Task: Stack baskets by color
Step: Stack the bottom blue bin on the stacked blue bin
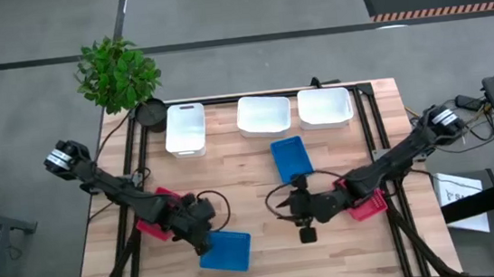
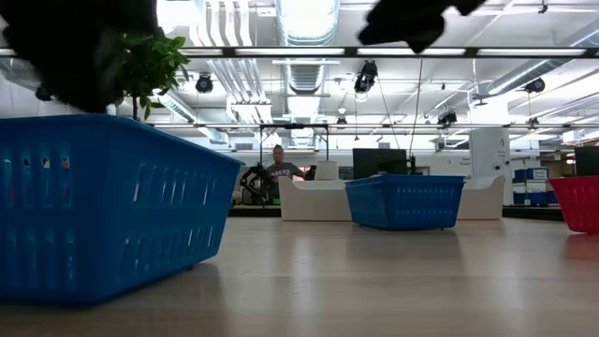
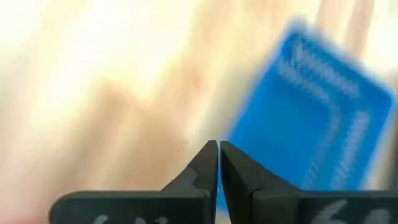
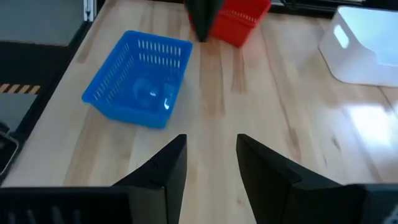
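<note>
A blue basket [image 1: 226, 251] stands on its base near the table's front edge. My left gripper [image 1: 207, 240] hangs just above its left rim, shut [image 3: 218, 144], with nothing in it. A second blue basket [image 1: 291, 157] sits mid-table. My right gripper [image 1: 281, 206] hovers open [image 4: 211, 140] in front of that basket, above bare wood, with nothing between its fingers. One red basket [image 1: 153, 217] lies under my left arm and another [image 1: 370, 205] under my right arm. Three white baskets [image 1: 185, 128], [image 1: 263, 115], [image 1: 324, 107] line the far edge.
A dark round pot [image 1: 149, 111] and a leafy plant [image 1: 116, 74] stand at the far left corner. Black frame rails [image 1: 372, 135] run along the table's left and right sides. Bare wood [image 1: 243, 189] lies between my two grippers.
</note>
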You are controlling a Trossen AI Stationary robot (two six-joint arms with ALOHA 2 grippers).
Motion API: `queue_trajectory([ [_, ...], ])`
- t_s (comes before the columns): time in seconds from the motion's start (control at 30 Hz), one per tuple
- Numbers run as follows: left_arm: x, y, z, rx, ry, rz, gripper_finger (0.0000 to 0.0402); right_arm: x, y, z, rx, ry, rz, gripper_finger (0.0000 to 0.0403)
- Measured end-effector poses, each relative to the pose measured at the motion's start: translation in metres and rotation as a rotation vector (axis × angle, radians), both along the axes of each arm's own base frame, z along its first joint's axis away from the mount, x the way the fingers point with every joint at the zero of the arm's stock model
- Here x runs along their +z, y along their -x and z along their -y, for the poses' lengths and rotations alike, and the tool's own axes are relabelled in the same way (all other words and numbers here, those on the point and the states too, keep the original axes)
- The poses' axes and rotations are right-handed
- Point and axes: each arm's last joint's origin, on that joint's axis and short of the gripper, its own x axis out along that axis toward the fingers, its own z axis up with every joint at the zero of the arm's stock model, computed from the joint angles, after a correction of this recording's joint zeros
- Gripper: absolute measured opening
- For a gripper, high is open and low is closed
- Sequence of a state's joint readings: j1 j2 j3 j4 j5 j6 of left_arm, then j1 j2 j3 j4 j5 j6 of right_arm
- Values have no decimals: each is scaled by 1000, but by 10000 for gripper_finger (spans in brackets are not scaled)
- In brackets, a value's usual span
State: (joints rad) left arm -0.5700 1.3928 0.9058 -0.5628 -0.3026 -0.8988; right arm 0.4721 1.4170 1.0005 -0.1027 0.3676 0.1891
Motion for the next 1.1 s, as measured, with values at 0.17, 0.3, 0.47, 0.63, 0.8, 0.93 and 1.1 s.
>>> queue_trajectory([
  [0.17,26,-8,1,-137,-339,282,1,7,-28,-4,-28,-15,22,143],
  [0.3,51,-9,-2,-189,-615,463,1,5,-56,-14,-41,-22,35,160],
  [0.47,61,3,-9,-221,-689,524,1,-6,-91,-29,-36,-4,4,187],
  [0.63,56,15,-17,-202,-666,536,1,-11,-115,-35,-70,4,-74,218],
  [0.8,46,23,-22,-172,-632,545,1,-27,-138,-35,-91,6,-97,226],
  [0.93,32,28,-25,-165,-624,520,1,-42,-153,-35,-104,11,-125,222],
  [1.1,28,28,-25,-136,-603,522,1,-53,-171,-34,-83,-49,-166,219],
])
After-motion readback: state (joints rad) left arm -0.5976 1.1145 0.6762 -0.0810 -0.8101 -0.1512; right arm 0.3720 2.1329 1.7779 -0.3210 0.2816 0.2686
